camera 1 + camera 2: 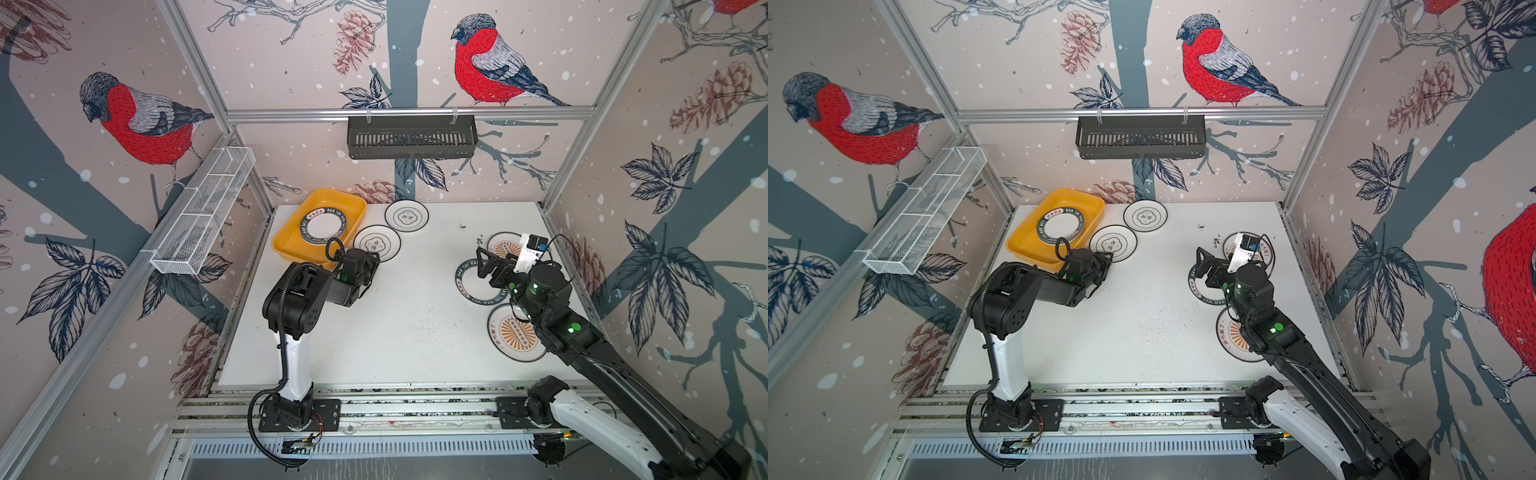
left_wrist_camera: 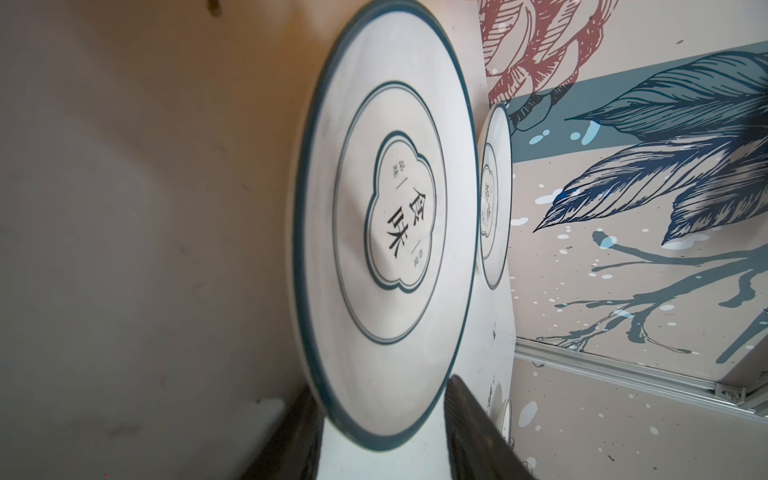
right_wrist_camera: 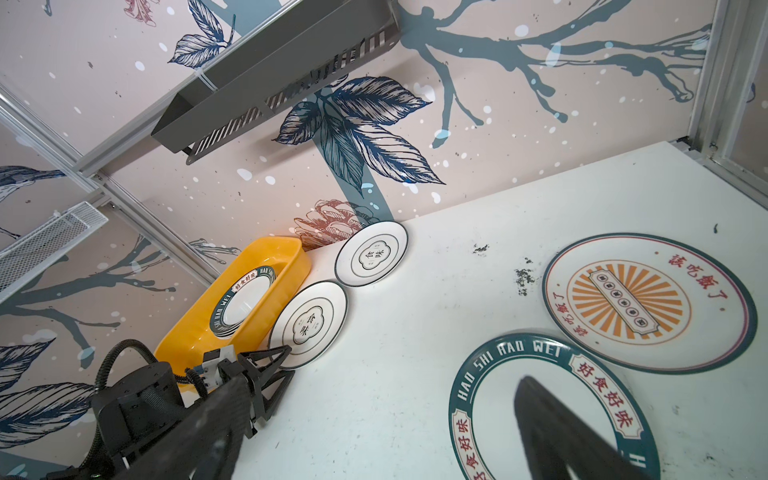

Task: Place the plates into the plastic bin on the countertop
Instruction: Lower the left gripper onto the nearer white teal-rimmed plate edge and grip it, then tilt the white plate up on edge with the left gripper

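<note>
The left wrist view showed the left gripper (image 2: 380,384) part-open astride the flower plate (image 2: 386,216) beside the plastic bin (image 1: 291,248); grip unclear. Both top views showed the right gripper (image 1: 480,264) spread wide, empty, over the green-rimmed plate (image 1: 476,291).

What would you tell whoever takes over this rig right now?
Left tool: jaws either side of the near flower plate's rim, beside the bin; grip unclear.
Right tool: open, above the green-rim plate.
Done: a green-rim stack lies in the bin.
To go, on the table: near flower plate, far flower plate, green-rim plate, two sunburst plates.
</note>
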